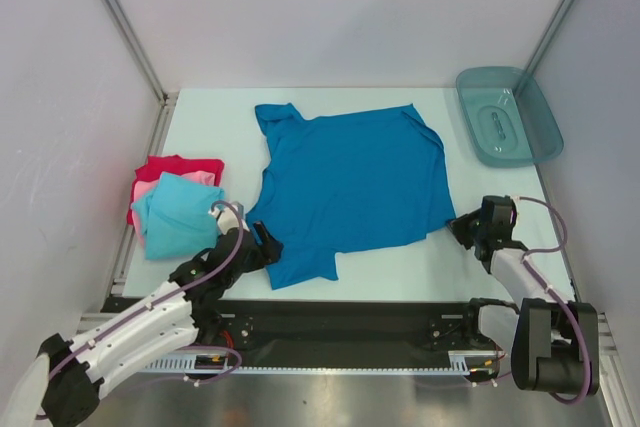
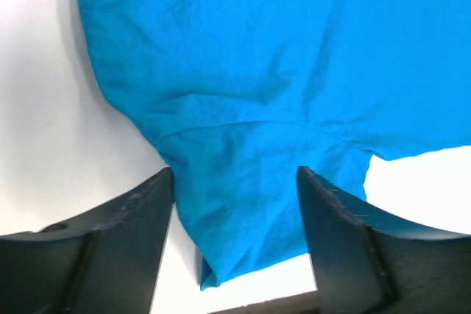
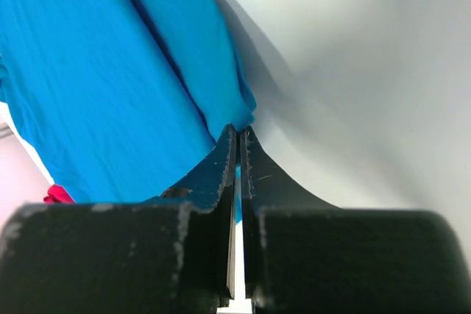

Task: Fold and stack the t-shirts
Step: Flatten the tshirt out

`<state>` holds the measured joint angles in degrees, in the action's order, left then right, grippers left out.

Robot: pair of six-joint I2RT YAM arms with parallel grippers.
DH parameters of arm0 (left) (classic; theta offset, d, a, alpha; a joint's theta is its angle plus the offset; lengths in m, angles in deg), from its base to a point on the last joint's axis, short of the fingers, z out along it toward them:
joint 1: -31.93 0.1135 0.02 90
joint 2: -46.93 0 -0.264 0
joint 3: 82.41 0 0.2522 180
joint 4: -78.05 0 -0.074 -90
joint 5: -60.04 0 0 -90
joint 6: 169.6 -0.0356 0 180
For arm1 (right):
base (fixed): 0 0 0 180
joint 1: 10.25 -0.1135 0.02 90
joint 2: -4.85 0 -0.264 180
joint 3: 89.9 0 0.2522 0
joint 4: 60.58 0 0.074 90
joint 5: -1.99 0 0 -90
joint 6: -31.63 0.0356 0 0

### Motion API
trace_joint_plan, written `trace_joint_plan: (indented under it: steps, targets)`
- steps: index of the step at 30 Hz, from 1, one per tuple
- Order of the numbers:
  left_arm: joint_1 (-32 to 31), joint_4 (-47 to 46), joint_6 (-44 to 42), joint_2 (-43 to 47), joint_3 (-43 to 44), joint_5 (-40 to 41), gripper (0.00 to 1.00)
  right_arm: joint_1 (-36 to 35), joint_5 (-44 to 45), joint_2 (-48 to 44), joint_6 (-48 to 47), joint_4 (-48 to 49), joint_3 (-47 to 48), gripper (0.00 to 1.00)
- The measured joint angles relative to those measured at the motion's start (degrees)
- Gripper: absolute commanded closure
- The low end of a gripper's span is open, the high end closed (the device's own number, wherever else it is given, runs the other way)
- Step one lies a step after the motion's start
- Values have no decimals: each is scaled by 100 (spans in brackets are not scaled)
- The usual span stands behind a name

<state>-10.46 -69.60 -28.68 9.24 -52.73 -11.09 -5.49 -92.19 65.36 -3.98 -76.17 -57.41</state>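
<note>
Pinching the near-right hem corner of the medium blue t-shirt (image 1: 350,182), spread flat and unfolded in the middle of the table (image 1: 420,269), with the right gripper (image 3: 237,137) clamped tight on a sliver of cloth, probably to lift that edge for a fold. Straddling the near-left sleeve with the left gripper (image 2: 235,211), gaping wide and not yet closed, seemingly lining up a matching grab. Keeping the folded pile at the left edge, light turquoise t-shirt (image 1: 175,217) atop pink t-shirt (image 1: 147,190) and red t-shirt (image 1: 185,162), likely as landing spot; teal tray (image 1: 505,117) far right, well apart.
</note>
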Motion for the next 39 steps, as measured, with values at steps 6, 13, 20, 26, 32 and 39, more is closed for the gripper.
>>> trace_joint_plan:
  steps: [6, 13, 20, 26, 32, 39]
  targets:
    - [-2, 297, -2, 205, 170, 0, 39, 243, 0, -251, -153, -376, 109, 100]
    - [-9, 507, 4, 317, 262, -2, 41, 756, -96, -629, -378, -901, 319, 100]
    - [-15, 748, 4, 579, 286, 0, 41, 1360, -352, -957, -544, -1296, 345, 100]
    - [-24, 791, 7, 586, 330, -2, 41, 1628, -540, -1058, -717, -1467, 345, 100]
    - [-39, 874, 7, 662, 330, -4, 41, 1923, -763, -1027, -848, -1545, 345, 100]
    - [-63, 903, 7, 713, 330, -4, 41, 2463, -1051, -1447, -920, -1834, 286, 100]
